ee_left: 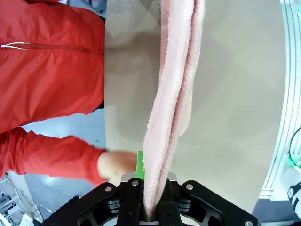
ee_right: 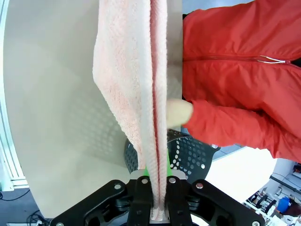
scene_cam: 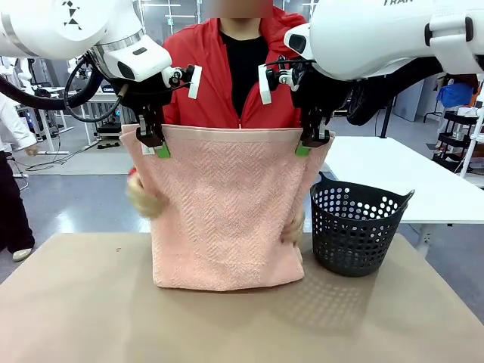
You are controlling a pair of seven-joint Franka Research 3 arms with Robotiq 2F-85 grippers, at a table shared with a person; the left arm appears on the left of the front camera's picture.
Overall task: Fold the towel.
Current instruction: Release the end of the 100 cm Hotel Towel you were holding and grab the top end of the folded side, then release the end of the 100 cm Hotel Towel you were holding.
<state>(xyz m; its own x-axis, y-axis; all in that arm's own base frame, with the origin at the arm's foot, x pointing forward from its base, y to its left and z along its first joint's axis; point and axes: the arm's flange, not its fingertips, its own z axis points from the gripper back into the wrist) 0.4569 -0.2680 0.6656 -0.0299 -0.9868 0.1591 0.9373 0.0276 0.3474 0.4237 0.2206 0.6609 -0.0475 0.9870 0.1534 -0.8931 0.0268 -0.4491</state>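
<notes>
The left tool (scene_cam: 156,145) and right tool (scene_cam: 308,145) each pinch a top corner of the towel (scene_cam: 223,215), hanging it doubled with its lower edge at the bench (scene_cam: 76,310), probably so the person's hand (scene_cam: 142,198) can guide the fold.

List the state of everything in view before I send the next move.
towel: hanging doubled from both grippers, lower edge on the table.
left gripper: shut on the towel's top corner.
right gripper: shut on the other top corner.
person's hands: at the towel's side edges, about midway down.
basket: upright on the table, beside the towel.
</notes>
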